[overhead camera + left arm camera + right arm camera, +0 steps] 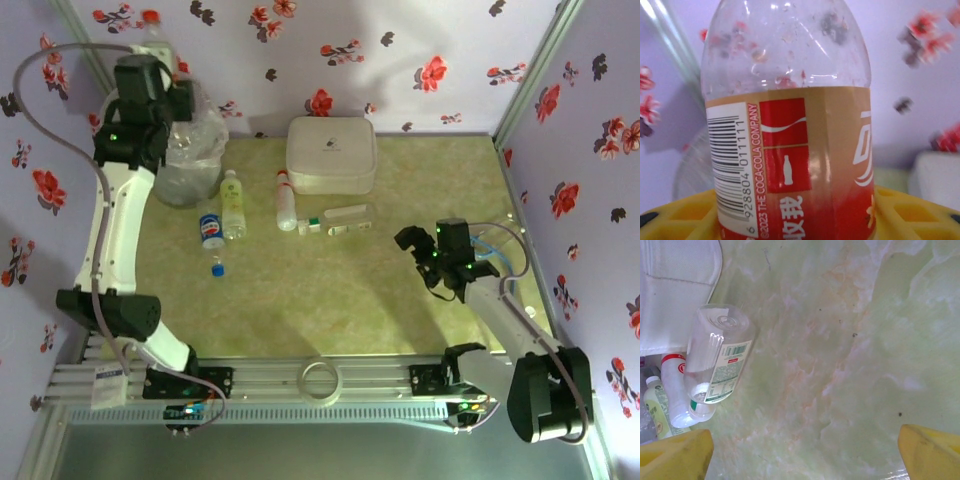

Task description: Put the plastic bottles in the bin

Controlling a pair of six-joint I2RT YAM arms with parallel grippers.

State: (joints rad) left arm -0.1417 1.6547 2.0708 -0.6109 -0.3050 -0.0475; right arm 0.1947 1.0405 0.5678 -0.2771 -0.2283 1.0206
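Hovering at near right over the green-marbled table (330, 300), the right gripper (802, 452) has its jaws spread and empty. Four plastic bottles (232, 205) lie loose mid-table, so most of the work seems left. Far left, by the bin (185, 178), a red-labelled bottle (790, 125) sits clamped between the left gripper (797, 220) fingers. A white box (331, 152) and floral walls (400, 60) lie beyond.

Top view is coming out bright but soft and slightly hazy. Light is falling from above, the box (331, 155) throwing a shadow toward the wall (450, 40), the arms (120, 230) laying faint shadows on the table (330, 300). The bin (190, 165) is glaring. Left wrist: the bottle (790, 150) is showing sharp, highlights dotting its clear top, the wall behind blurring. Right wrist: the table is washing out pale, the lying bottle (717, 360) glinting, the right fingers (675, 455) blurring at the corners.
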